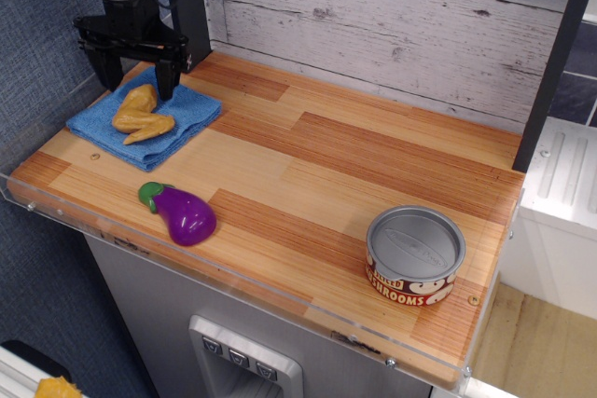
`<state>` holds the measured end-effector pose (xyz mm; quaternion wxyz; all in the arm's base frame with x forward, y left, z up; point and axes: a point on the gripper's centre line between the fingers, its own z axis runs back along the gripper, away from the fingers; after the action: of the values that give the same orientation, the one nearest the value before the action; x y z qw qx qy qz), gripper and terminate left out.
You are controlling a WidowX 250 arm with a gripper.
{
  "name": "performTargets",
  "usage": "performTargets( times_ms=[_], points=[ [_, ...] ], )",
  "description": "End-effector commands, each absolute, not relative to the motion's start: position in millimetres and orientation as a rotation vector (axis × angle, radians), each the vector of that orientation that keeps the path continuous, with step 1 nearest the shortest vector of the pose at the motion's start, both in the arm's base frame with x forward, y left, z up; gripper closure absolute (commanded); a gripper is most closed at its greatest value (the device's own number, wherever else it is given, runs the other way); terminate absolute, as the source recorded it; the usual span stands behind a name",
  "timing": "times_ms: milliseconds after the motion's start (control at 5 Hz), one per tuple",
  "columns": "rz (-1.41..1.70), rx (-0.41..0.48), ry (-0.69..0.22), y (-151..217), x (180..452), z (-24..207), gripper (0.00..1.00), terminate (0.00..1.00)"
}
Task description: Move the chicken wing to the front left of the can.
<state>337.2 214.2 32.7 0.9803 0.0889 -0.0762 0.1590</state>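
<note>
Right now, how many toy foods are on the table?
2: the chicken wing on the blue cloth at the back left, and the purple eggplant near the front edge. None looks hidden.

The can's (415, 256) label reads only partly; the arm runs off the top edge

A wooden tabletop (308, 165) of striped light and reddish planks is seen, edged along its front and left sides by a clear plastic strip. A blue cloth (177, 114) is spread near the back left corner. A purple eggplant (182, 213) with a green stem is laid close to the front edge, toward the left, just in front of the cloth and apart from it. A silver can (414, 254) is stood upright near the front right corner, well apart from the eggplant.
</note>
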Motion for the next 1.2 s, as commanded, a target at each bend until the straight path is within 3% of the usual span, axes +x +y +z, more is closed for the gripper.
performTargets(
  times_ms=[0, 600, 800, 1000],
  points=[
    [0.287, 0.207, -0.177, 214.2, 344.6, 48.4, 0.00, 0.00],
    [0.268, 0.208, -0.162, 214.3, 344.9, 42.3, 0.00, 0.00],
    [0.283, 0.190, -0.165, 213.6, 342.6, 46.0, 1.00, 0.00],
    [0.281, 0.164, -0.148, 215.3, 342.2, 43.9, 1.00, 0.00]
  ],
)
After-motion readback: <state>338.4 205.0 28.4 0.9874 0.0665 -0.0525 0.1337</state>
